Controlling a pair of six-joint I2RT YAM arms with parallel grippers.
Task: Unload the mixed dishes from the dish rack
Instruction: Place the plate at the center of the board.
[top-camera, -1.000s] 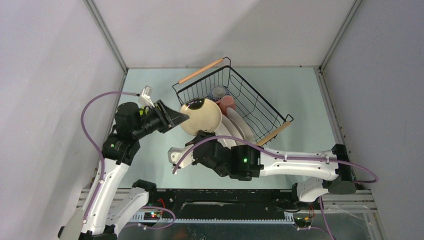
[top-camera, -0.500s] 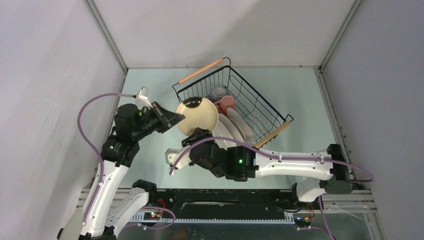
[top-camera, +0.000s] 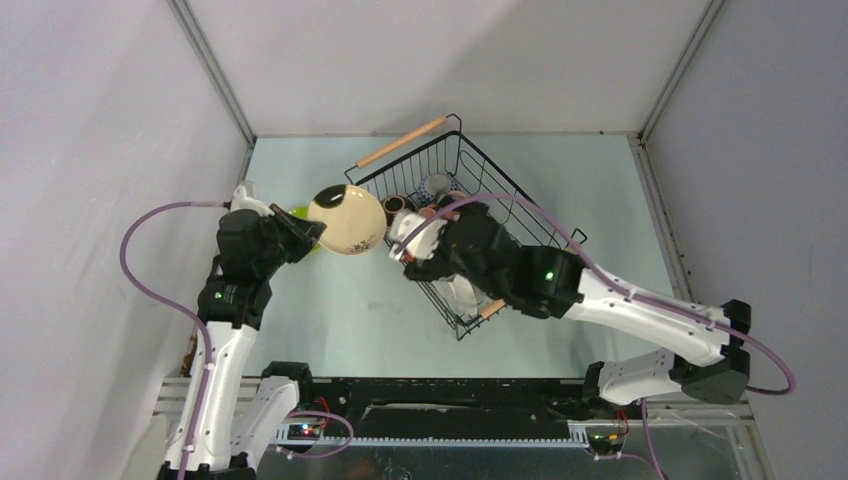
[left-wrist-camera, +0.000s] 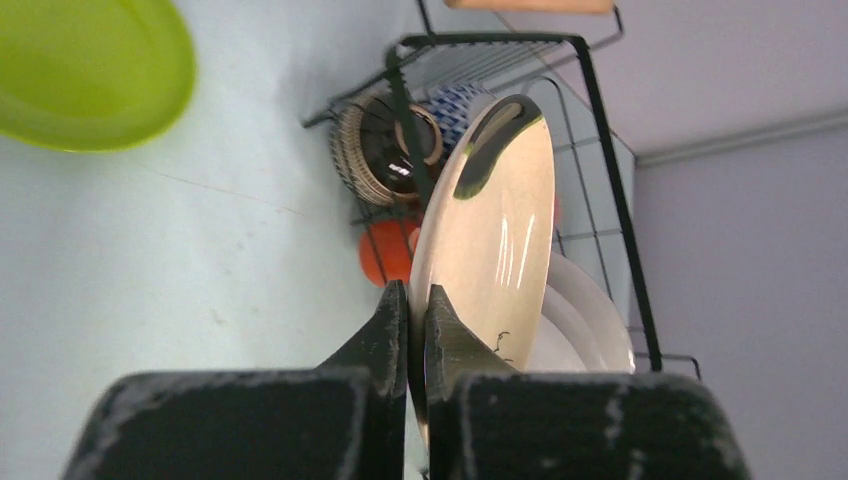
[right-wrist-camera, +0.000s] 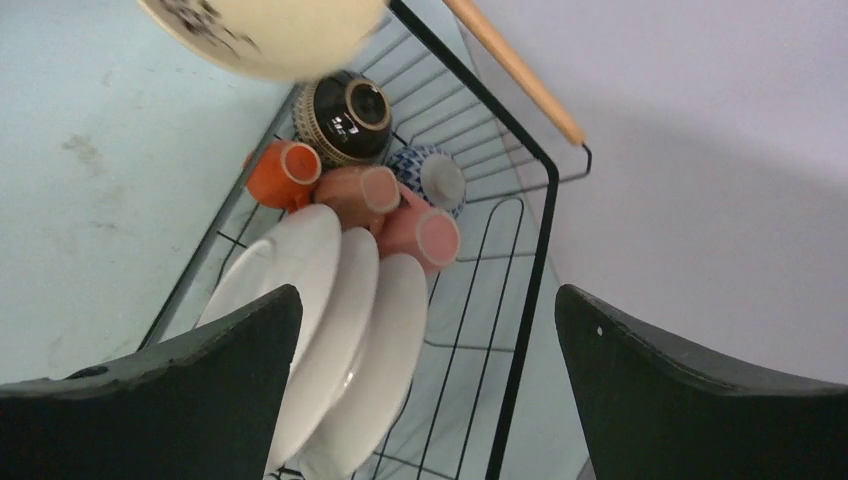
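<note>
Cream plate (left-wrist-camera: 495, 240) was glazed ceramic, glossy, with light streaks on face.
Dish rack (right-wrist-camera: 535, 250) was thin black wire, smooth, with slight sheen.
Handle (right-wrist-camera: 515, 70) looked like pale bare wood, matt.
3 white plates (right-wrist-camera: 335, 300) were smooth, glossy.
Dark bowl (right-wrist-camera: 345, 115) was ribbed outside, shiny.
Green dish (left-wrist-camera: 90, 70) looked like smooth plastic.
Table (left-wrist-camera: 200, 260) was matt, scuffed.
Left gripper (left-wrist-camera: 414, 300) was black, matt, grainy.

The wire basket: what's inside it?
Three white plates leaning together, two pink mugs, an orange cup, a dark bowl and a blue-patterned bowl. Anything behind the plates is hidden.
</note>
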